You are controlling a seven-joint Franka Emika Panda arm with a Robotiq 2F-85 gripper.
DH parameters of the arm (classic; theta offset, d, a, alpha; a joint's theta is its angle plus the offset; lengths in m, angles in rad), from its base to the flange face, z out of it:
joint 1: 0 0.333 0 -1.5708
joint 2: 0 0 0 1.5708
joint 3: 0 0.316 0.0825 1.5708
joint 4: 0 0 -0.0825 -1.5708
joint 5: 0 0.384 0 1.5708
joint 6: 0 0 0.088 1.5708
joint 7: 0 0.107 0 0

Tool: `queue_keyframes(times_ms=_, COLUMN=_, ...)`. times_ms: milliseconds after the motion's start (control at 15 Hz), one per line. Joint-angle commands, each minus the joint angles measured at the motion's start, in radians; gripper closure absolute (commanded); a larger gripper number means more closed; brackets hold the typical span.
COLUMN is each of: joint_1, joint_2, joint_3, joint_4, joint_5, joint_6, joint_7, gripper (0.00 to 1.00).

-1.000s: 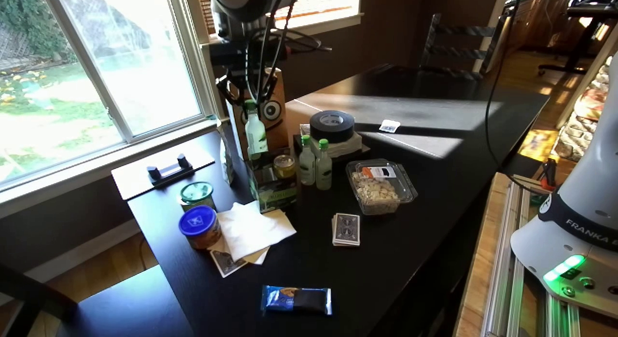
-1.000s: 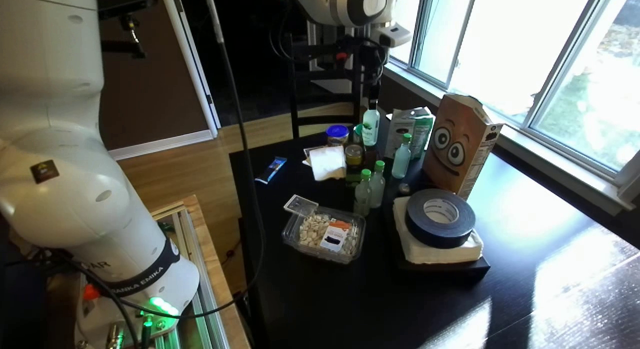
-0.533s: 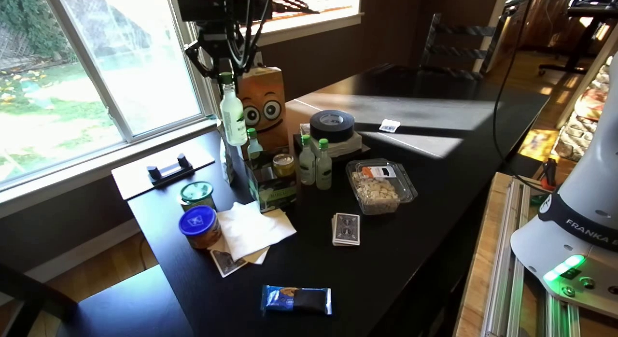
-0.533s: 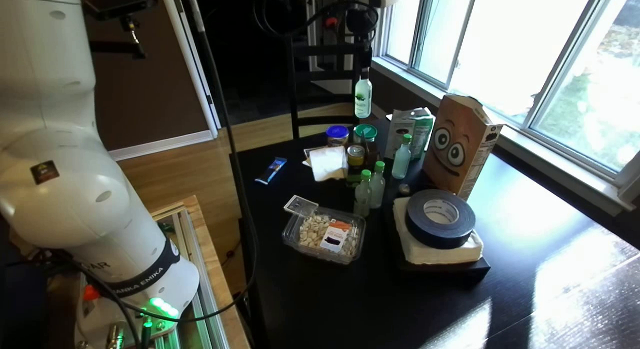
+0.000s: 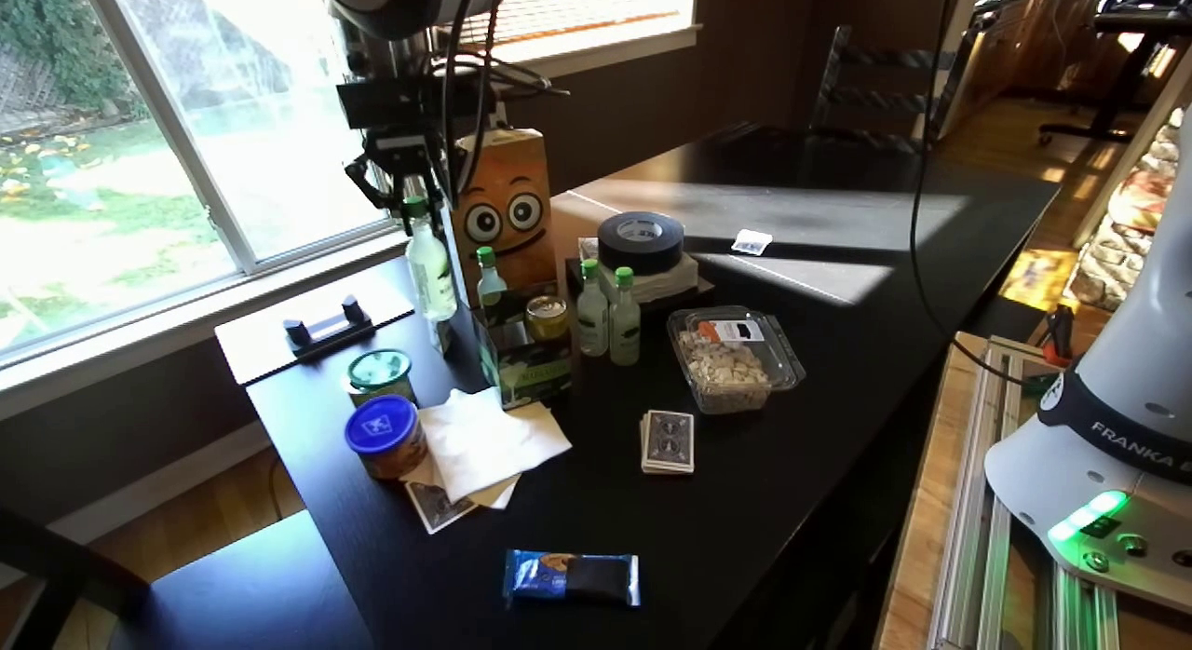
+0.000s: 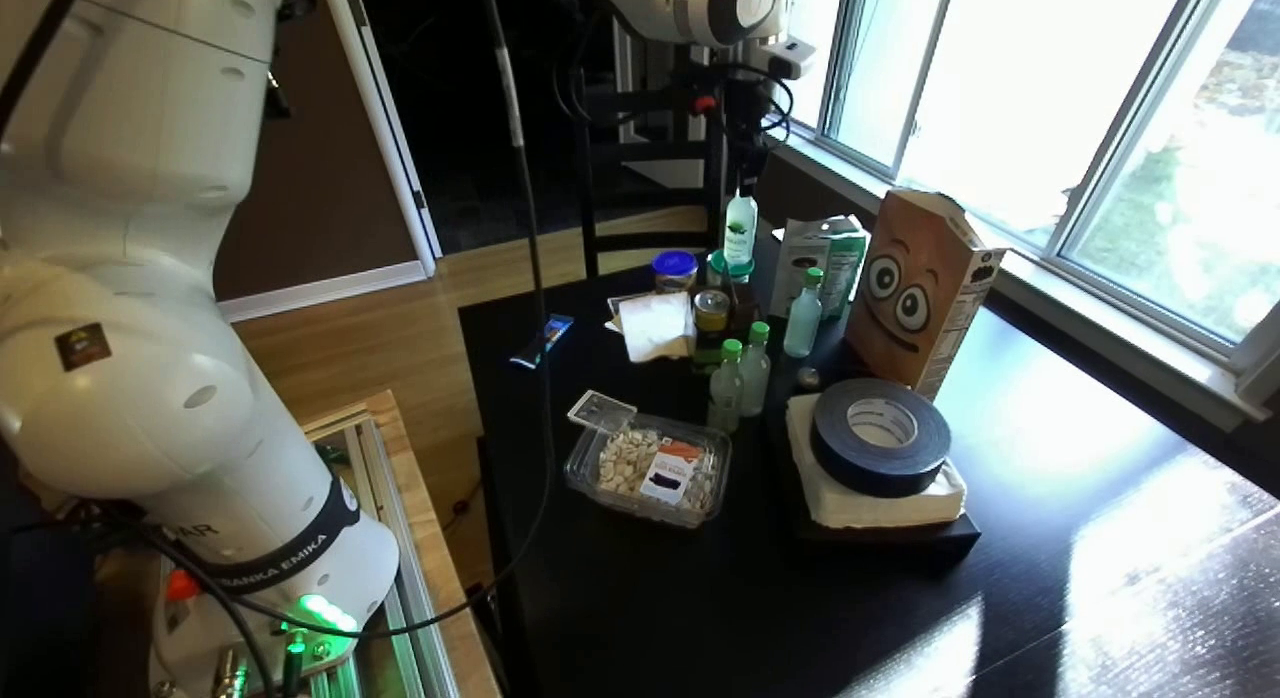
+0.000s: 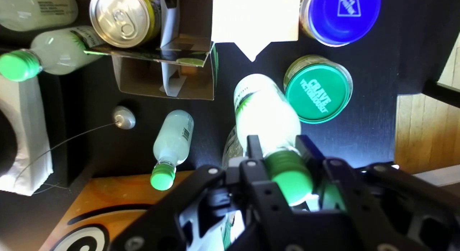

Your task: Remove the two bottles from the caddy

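My gripper (image 7: 278, 141) is shut around the green cap of a pale greenish bottle (image 7: 266, 114). This bottle also shows, hanging roughly upright, in both exterior views (image 5: 428, 273) (image 6: 741, 228); I cannot tell whether its base touches the table. The caddy (image 5: 531, 371) is an open dark-green cardboard carrier with dividers. In the wrist view the caddy (image 7: 190, 82) holds a can, and the compartments seen beside the can hold nothing. A similar bottle (image 7: 174, 136) stands behind the caddy. Two more bottles (image 5: 592, 310) (image 5: 625, 329) stand at its side.
A green-lidded jar (image 7: 320, 92) is close to the held bottle, with a blue-lidded jar (image 7: 345, 13) beyond. A foil bag (image 6: 820, 263), a box with a cartoon face (image 6: 910, 278), tape on a white stack (image 6: 880, 438) and a nut tub (image 6: 650, 468) stand around.
The held bottle has moved off from above the caddy, to the window side. It rose between the first two moments and has since come down beside the caddy. The other objects have not moved.
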Motion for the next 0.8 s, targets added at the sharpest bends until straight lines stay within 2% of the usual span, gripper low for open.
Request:
queue_keyframes(times_ms=0, joint_1=0.0, joint_2=0.134, joint_3=-0.003, joint_4=0.143, joint_5=0.029, joint_6=-0.002, joint_7=-0.04, gripper=0.93)
queue_keyframes(times_ms=267, joint_1=0.007, joint_2=0.228, joint_3=-0.004, joint_4=0.21, joint_5=0.041, joint_6=-0.015, joint_7=-0.047, gripper=0.93)
queue_keyframes(times_ms=733, joint_1=0.018, joint_2=0.305, joint_3=-0.017, joint_4=0.238, joint_5=0.043, joint_6=0.061, joint_7=-0.033, gripper=0.93)
